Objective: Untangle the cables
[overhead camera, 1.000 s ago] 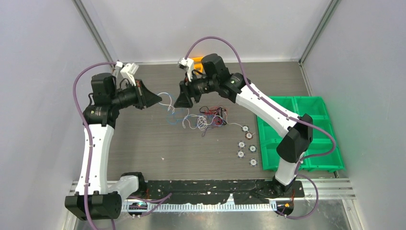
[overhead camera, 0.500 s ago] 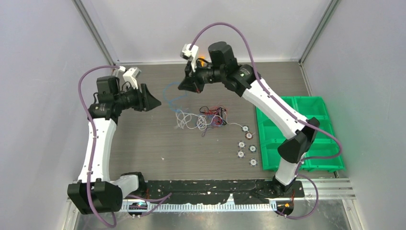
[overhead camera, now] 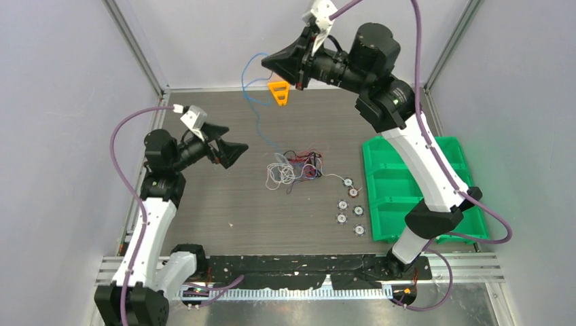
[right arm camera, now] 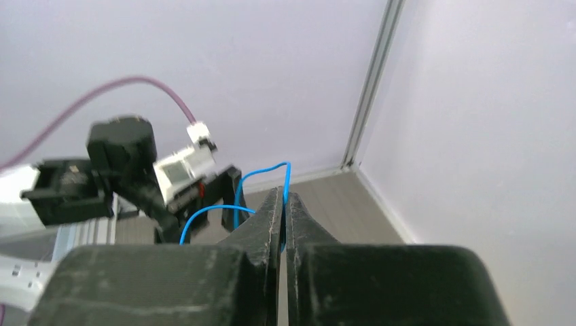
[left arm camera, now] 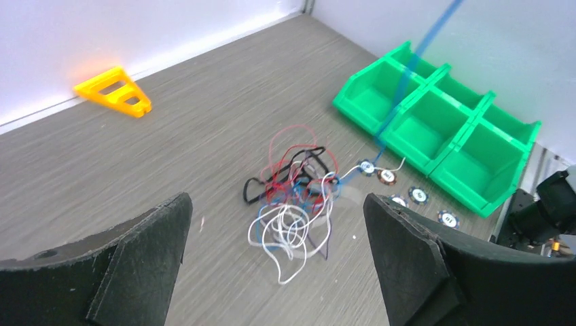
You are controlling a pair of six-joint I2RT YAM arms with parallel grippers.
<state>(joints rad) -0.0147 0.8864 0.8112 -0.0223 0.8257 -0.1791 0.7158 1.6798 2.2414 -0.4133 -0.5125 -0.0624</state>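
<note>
Grey wood-grain tabletop (overhead camera: 224,210) under tangled cables (overhead camera: 293,170), pale walls (overhead camera: 61,102) around

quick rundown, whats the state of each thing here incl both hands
left hand, open, empty
right hand, shut on the blue cable, raised high
blue cable, lifted, lower end runs down to the clump
cable clump, tangled, lying on the table
green bin, visible compartments empty
orange triangle, at the table's far edge
round discs, loose beside the bin
</note>
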